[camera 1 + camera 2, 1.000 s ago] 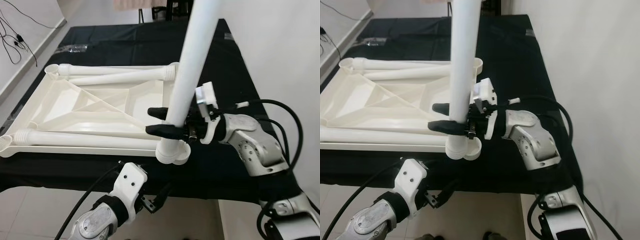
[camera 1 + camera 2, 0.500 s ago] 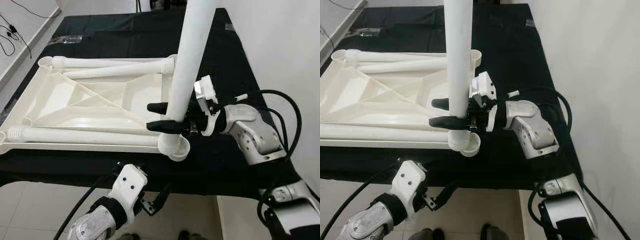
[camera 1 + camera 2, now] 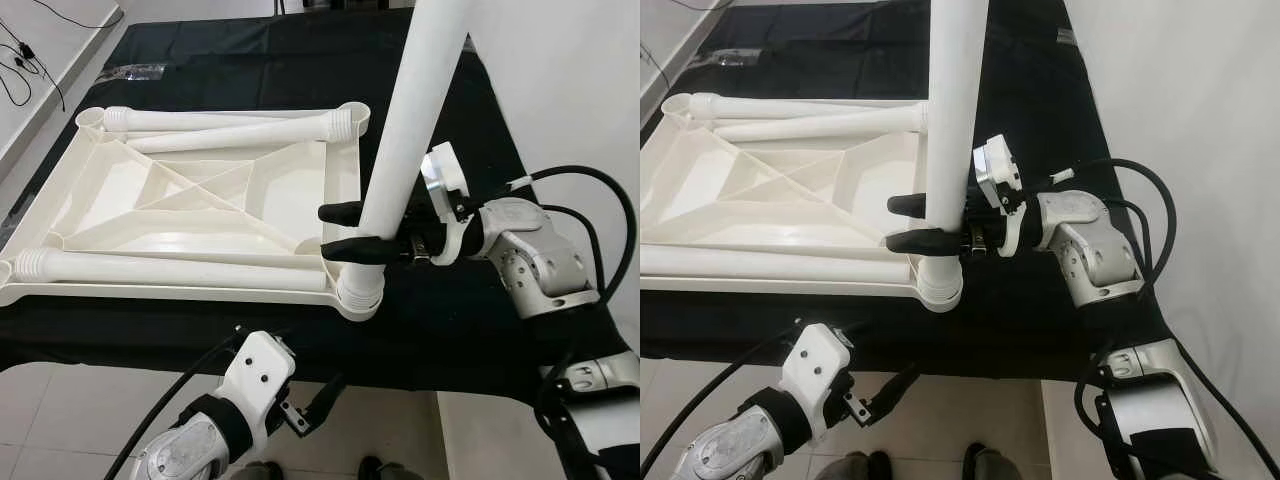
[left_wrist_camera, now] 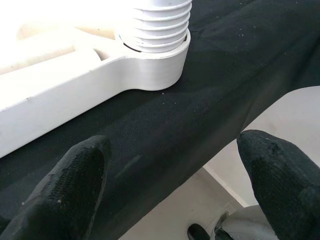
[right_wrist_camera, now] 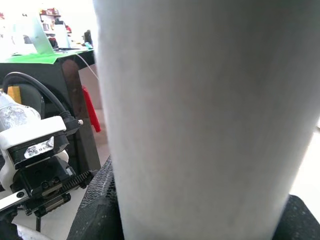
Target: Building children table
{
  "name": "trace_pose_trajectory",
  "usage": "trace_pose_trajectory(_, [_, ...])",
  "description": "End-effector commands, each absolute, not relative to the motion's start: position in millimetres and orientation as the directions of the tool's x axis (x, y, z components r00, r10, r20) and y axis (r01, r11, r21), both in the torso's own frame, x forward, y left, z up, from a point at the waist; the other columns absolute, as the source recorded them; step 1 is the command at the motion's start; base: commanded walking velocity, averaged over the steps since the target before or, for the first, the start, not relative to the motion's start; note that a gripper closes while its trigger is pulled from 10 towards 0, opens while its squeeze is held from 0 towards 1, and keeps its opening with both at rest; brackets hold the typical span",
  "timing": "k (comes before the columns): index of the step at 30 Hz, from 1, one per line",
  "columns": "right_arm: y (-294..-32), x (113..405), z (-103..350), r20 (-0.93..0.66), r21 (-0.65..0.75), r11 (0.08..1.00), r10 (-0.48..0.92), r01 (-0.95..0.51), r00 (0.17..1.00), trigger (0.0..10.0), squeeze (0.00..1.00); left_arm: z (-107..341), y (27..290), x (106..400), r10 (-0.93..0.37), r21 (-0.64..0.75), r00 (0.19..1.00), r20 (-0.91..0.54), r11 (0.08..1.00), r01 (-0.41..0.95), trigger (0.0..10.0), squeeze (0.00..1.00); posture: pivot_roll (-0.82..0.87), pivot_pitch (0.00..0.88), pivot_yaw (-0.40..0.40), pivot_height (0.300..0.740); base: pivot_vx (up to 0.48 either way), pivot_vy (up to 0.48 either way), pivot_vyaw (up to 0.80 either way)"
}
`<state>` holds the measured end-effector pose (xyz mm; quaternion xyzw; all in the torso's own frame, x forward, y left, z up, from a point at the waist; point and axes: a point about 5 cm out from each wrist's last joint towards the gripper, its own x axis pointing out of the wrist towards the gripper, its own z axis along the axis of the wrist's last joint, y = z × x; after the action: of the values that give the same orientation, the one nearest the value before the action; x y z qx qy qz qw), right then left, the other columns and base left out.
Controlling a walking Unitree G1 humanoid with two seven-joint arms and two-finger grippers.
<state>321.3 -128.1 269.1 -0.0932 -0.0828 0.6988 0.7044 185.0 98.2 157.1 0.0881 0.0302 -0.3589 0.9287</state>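
We see the white plastic tabletop lying upside down on a black cloth, its underside a shallow tray crossed by raised diagonal ribs, with a round socket at each corner. Three smooth white tubular legs lie flat on it: two along the far edge and one along the near edge, each ending in a ribbed, threaded collar. A fourth leg stands upright, tilted slightly right, with its threaded end seated in the near right corner socket. Our right gripper reaches in from the right and pinches this upright leg just above the socket, one matte black finger on each side. Our left gripper is held just above table height at the near table edge with its textured black fingers spread apart, holding nothing, near that same socket.
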Motion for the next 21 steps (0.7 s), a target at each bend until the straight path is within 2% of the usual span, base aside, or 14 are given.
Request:
trace_pose_trajectory(1, [-126.7, 321.5, 248.5, -0.092, -0.18, -0.019, 0.996, -0.983, -0.002, 10.0, 0.0, 152.0, 99.6, 181.0, -0.667, 0.145, 0.728, -0.158, 0.714, 0.685, 10.0, 0.0, 0.06, 0.281, 0.008, 0.74, 0.0, 0.0, 0.0])
trace_pose_trajectory(4, [-126.2, 321.2, 248.4, -0.104, -0.184, -0.027, 0.995, -0.983, -0.008, 10.0, 0.0, 151.8, 99.6, 180.8, -0.668, 0.144, 0.727, -0.159, 0.713, 0.686, 10.0, 0.0, 0.06, 0.279, 0.009, 0.74, 0.0, 0.0, 0.0])
trace_pose_trajectory(5, [-124.6, 318.1, 246.5, -0.182, -0.208, -0.078, 0.983, -0.975, -0.04, 10.0, 0.0, 151.3, 99.4, 180.4, -0.67, 0.144, 0.724, -0.161, 0.71, 0.689, 10.0, 0.0, 0.06, 0.275, 0.014, 0.74, 0.0, 0.0, 0.0])
trace_pose_trajectory(13, [-121.9, 311.4, 248.5, -0.278, -0.239, -0.179, 0.954, -0.954, -0.109, 10.0, 0.0, 150.7, 98.4, 179.4, -0.678, 0.143, 0.717, -0.163, 0.703, 0.697, 10.0, 0.0, 0.05, 0.27, 0.016, 0.74, 0.0, 0.0, 0.0])
trace_pose_trajectory(15, [-119.8, 305.3, 249.3, -0.328, -0.244, -0.247, 0.931, -0.938, -0.16, 10.0, 0.0, 150.3, 98.0, 179.0, -0.679, 0.141, 0.715, -0.164, 0.701, 0.699, 10.0, 0.0, 0.05, 0.268, 0.015, 0.74, 0.0, 0.0, 0.0])
trace_pose_trajectory(21, [-116.9, 302.8, 250.0, -0.378, -0.254, -0.301, 0.906, -0.919, -0.192, 10.0, 0.0, 149.7, 97.3, 178.7, -0.68, 0.139, 0.714, -0.165, 0.701, 0.699, 10.0, 0.0, 0.05, 0.268, 0.011, 0.74, 0.0, 0.0, 0.0])
